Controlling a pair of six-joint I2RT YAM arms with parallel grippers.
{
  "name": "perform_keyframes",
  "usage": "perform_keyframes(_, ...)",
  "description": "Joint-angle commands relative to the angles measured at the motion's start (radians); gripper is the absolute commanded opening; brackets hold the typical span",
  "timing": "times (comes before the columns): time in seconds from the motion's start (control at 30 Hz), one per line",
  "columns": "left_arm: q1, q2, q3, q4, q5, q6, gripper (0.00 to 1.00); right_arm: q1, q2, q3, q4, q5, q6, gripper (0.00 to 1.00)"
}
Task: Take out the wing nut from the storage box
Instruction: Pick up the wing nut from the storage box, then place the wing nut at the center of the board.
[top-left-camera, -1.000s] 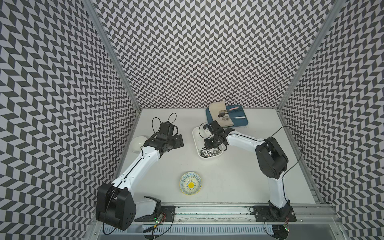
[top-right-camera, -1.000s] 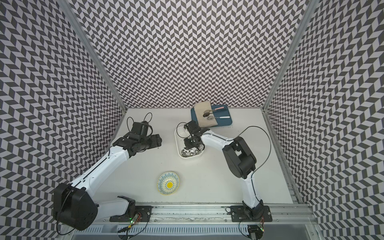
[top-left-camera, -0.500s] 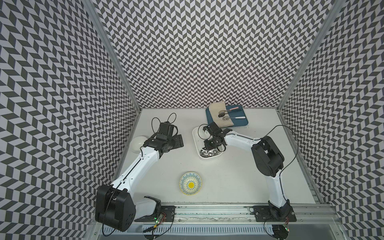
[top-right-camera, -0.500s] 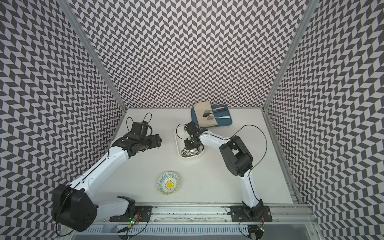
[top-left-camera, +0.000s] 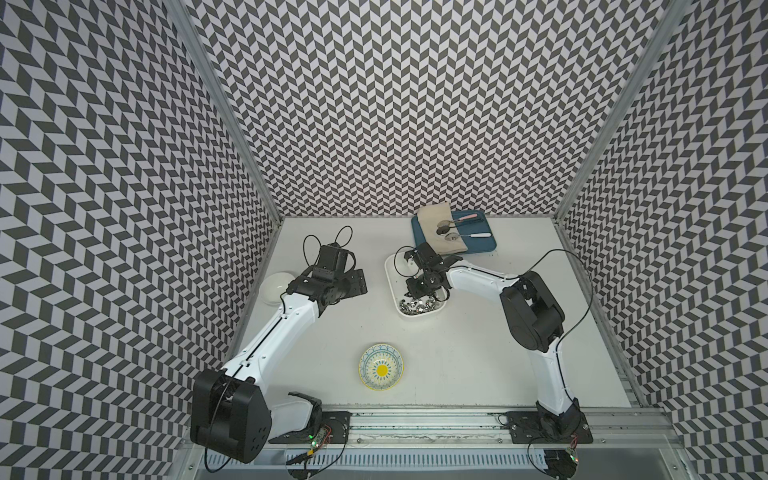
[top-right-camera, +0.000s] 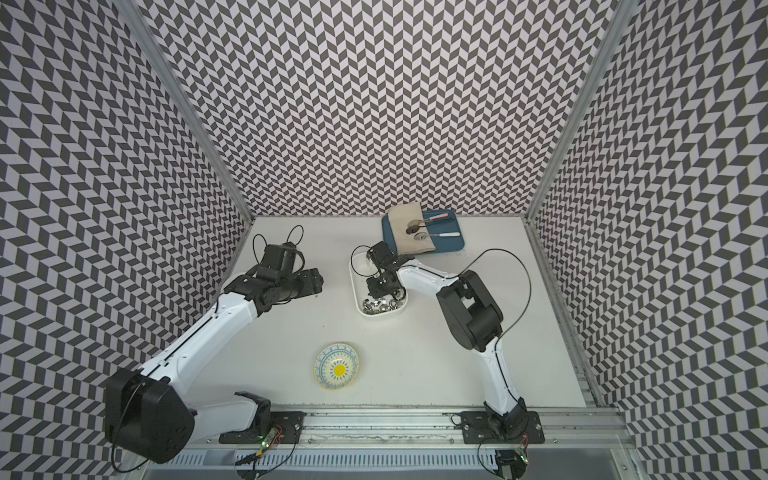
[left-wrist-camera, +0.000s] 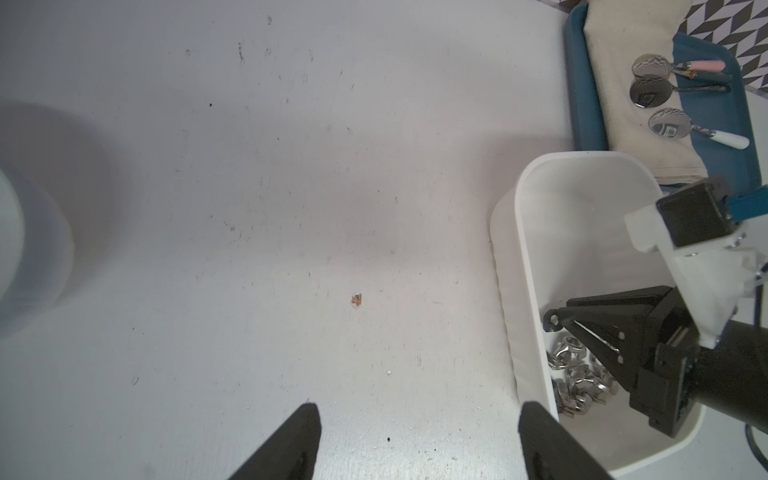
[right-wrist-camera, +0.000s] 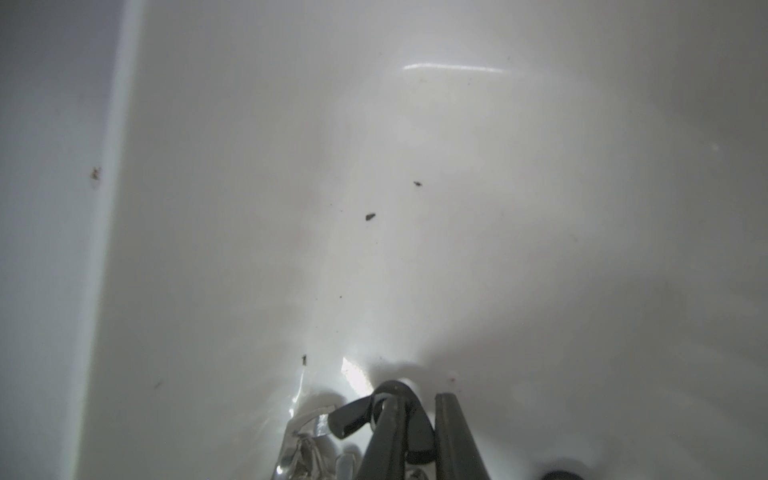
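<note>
The storage box is a white tub at mid-table, with a heap of silver wing nuts at its near end. My right gripper reaches down into the box just above the heap. Its fingers are nearly together, pinching one wing nut, and a wing sticks out to the side. My left gripper hovers over bare table left of the box, jaws wide apart and empty.
A patterned bowl stands near the front. A plain white bowl sits by the left wall. Behind the box lies a blue tray with a cloth and spoons.
The right gripper's jaws have drawn together inside the box, and its arm has shifted slightly. The left arm has not moved.
</note>
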Motion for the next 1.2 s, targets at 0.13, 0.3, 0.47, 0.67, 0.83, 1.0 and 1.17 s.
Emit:
perform_keyframes(0.13, 0.004, -0.017, -0.009, -0.007, -0.018, -0.004, 0.79, -0.005, -0.015, 0.082, 0.020, 0.012, 0.019, 0.15)
perform_keyframes(0.3, 0.004, -0.030, -0.024, 0.000, -0.018, -0.013, 0.79, -0.018, -0.048, 0.107, 0.014, 0.016, 0.031, 0.15)
perform_keyframes(0.47, 0.004, -0.032, -0.034, 0.006, -0.017, -0.018, 0.79, -0.054, -0.114, 0.093, 0.028, 0.015, 0.064, 0.14)
perform_keyframes(0.67, 0.004, -0.030, -0.036, 0.016, -0.011, -0.024, 0.79, -0.135, -0.183, 0.067, 0.031, 0.045, 0.094, 0.14)
perform_keyframes(0.83, 0.004, -0.028, -0.031, 0.015, -0.010, -0.024, 0.79, -0.241, -0.216, -0.006, 0.049, 0.058, 0.113, 0.14)
perform_keyframes(1.0, 0.004, -0.031, -0.032, 0.010, -0.012, -0.023, 0.79, -0.329, -0.246, -0.116, 0.106, 0.086, 0.143, 0.14)
perform_keyframes(1.17, 0.004, -0.032, -0.029, 0.003, -0.014, -0.021, 0.79, -0.383, -0.242, -0.178, 0.147, 0.087, 0.158, 0.14)
